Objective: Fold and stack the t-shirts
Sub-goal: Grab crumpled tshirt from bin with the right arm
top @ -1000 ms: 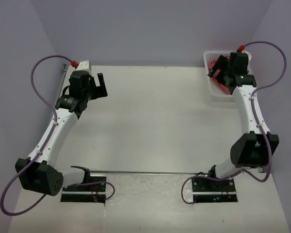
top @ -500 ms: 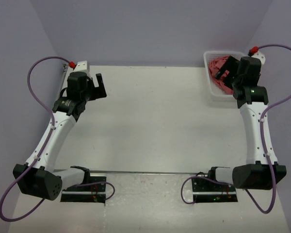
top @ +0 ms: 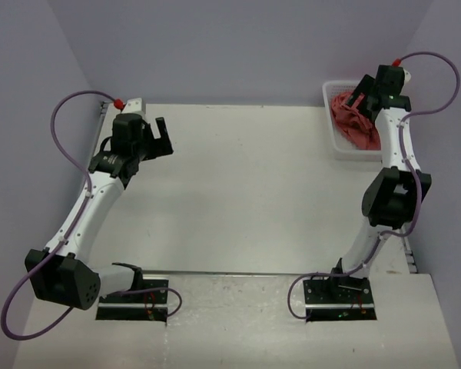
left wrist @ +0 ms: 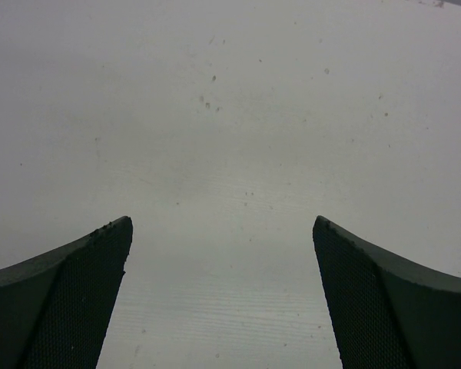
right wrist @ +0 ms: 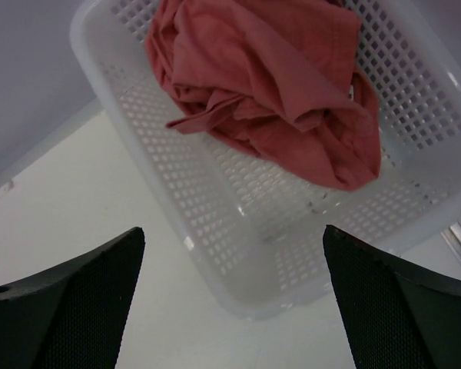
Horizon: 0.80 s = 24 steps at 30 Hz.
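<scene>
The brick-red t-shirts (top: pixel 355 121) lie crumpled in a heap inside the white mesh basket (top: pixel 339 146) at the table's back right corner. In the right wrist view the heap (right wrist: pixel 269 84) fills the far part of the basket (right wrist: pixel 238 254). My right gripper (top: pixel 363 92) hangs above the basket's far side, open and empty, apart from the cloth; its wide-apart jaws show in the right wrist view (right wrist: pixel 233 228). My left gripper (top: pixel 160 132) is open and empty above the bare table at the back left, and the left wrist view (left wrist: pixel 222 219) shows only tabletop between its fingers.
The white table (top: pixel 246 184) runs from the arm bases to the back wall. Purple-grey walls close in the back and both sides. The basket stands against the right wall.
My right arm has swung back, moving its gripper at about the same height toward the basket's far side. The left arm has barely moved.
</scene>
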{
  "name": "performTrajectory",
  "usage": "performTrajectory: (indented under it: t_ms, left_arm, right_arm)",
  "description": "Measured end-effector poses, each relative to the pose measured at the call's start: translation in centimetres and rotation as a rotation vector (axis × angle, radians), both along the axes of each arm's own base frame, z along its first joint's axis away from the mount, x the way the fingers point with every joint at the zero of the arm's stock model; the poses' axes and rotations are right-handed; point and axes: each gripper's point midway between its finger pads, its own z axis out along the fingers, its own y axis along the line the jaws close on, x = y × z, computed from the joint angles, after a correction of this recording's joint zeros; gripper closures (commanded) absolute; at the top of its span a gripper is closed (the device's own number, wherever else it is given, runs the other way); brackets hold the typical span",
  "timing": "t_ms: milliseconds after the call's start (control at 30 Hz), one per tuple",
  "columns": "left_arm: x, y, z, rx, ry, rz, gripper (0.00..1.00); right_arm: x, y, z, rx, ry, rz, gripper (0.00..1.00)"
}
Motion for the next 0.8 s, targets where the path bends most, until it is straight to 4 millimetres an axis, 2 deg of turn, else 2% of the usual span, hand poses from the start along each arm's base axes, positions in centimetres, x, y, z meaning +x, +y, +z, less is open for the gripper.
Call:
performTrajectory:
  t_ms: [100,200,267,367,500,800]
  left_arm:
    - [0.2,-0.3,-0.5,-0.018,0.003,-0.005,0.00]
    - [0.1,-0.6,-1.4,-0.033,0.013,-0.009,0.00]
    - [0.1,-1.0,-1.9,-0.049,0.016,-0.021,0.00]
    - [0.0,-1.5,-2.4,-0.070,0.019,-0.044,0.00]
    - [-0.1,-2.1,-2.6,-0.092,0.018,-0.066,0.00]
    - [-0.5,-2.3,-0.4,-0.110,-0.046,-0.087,0.00]
  right_arm:
    - [2.6,-3.2,-2.9,0.019,0.038,-0.045,0.02]
    - [4.3,-5.9,-5.4,0.035,0.068,-0.076,0.03]
    - [5.4,-7.1,-6.2,0.040,0.068,-0.086,0.04]
    - [6.3,-7.7,-7.1,0.053,0.065,-0.079,0.04]
    - [7.4,-7.4,-7.7,0.062,0.060,-0.054,0.06]
    - [8.3,-7.4,-10.2,0.057,0.081,-0.042,0.07]
